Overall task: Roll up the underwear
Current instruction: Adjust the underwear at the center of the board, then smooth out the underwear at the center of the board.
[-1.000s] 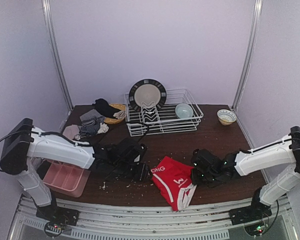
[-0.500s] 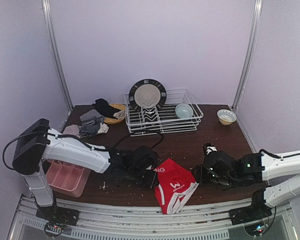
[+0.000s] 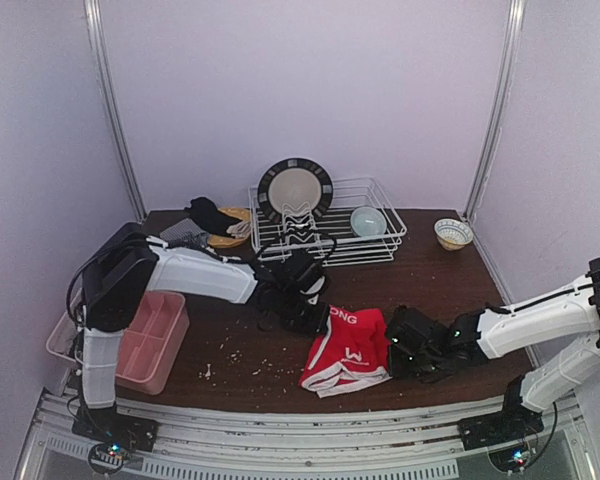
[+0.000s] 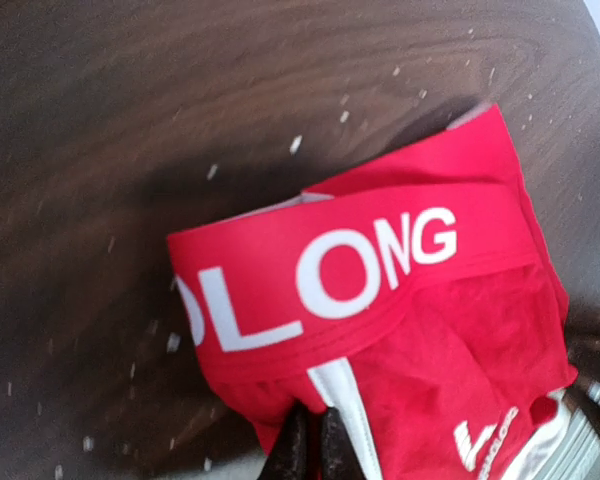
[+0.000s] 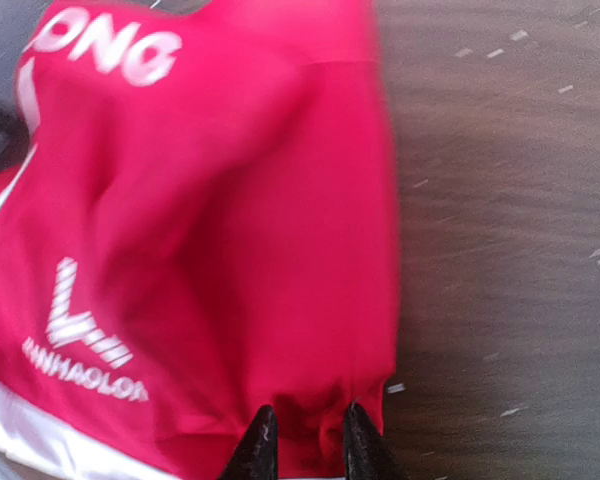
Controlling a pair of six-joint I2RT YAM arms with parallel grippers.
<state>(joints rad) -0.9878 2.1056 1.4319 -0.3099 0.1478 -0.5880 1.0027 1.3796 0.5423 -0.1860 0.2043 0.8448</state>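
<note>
So the red underwear (image 3: 348,348) is lying on the worktop (image 3: 430,290) near the front edge, between the two arms. The left claw (image 3: 315,315) is at the waistband corner and the right claw (image 3: 398,352) is on the opposite side. My guess is they're going for opposite edges to pull it flat and square it up before any rolling starts. Nothing looks rolled yet.

The overhead view is good for the layout. The other briefs (image 3: 185,250) are piled at the back left, well apart from this one. But you can't see what either claw is actually doing.

The wrist cams sort that out. On the right wrist, the tips are apart at the hem, with red cloth puckered up between them. On the left wrist, the tips are squeezed almost together right at the fabric's edge below the "LONG" lettering. It looks like they've pinched a fold, though the shot is a bit soft. You also see white crumbs all over the wood.
</note>
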